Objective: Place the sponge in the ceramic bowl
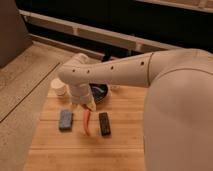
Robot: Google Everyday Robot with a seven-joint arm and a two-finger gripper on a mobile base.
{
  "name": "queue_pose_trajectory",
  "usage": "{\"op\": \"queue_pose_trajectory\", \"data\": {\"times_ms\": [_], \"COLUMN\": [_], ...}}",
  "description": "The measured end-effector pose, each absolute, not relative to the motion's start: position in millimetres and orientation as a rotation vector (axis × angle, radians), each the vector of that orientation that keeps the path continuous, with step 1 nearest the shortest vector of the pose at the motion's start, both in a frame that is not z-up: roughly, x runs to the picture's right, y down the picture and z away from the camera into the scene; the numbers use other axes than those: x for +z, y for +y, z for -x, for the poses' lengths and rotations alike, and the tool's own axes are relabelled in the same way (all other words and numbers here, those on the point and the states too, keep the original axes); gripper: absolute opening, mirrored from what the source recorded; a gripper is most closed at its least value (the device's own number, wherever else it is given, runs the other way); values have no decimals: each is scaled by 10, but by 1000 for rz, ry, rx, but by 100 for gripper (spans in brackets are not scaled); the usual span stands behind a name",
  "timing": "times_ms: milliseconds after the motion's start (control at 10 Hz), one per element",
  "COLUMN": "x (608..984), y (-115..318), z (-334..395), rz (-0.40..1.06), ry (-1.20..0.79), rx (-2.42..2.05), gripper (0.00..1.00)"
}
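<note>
fingers (pixel 88 123) over board (pixel 125 142), beside sponge (pixel 65 120)

Dim, warm light from above brightens the top of the white arm (pixel 120 70) and shades its underside. The gripper (pixel 88 130) hangs over the wooden board (pixel 125 145); beyond its fingers (pixel 87 120), the background is nearly black.
</note>
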State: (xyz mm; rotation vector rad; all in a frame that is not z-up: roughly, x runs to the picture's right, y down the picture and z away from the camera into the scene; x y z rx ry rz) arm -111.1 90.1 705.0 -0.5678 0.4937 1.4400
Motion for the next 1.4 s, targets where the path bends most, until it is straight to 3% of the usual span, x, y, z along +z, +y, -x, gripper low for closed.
{"op": "queue_pose_trajectory", "data": {"times_ms": [200, 500, 900, 1400], "x": [7099, 7126, 7370, 7692], "y": [540, 354, 642, 1011], "z": [1378, 1767, 2221, 2260], "rz": [538, 539, 635, 712], "ry": [404, 352, 380, 480], "rx": [1391, 1288, 1220, 1254], "gripper": [65, 65, 65, 65]}}
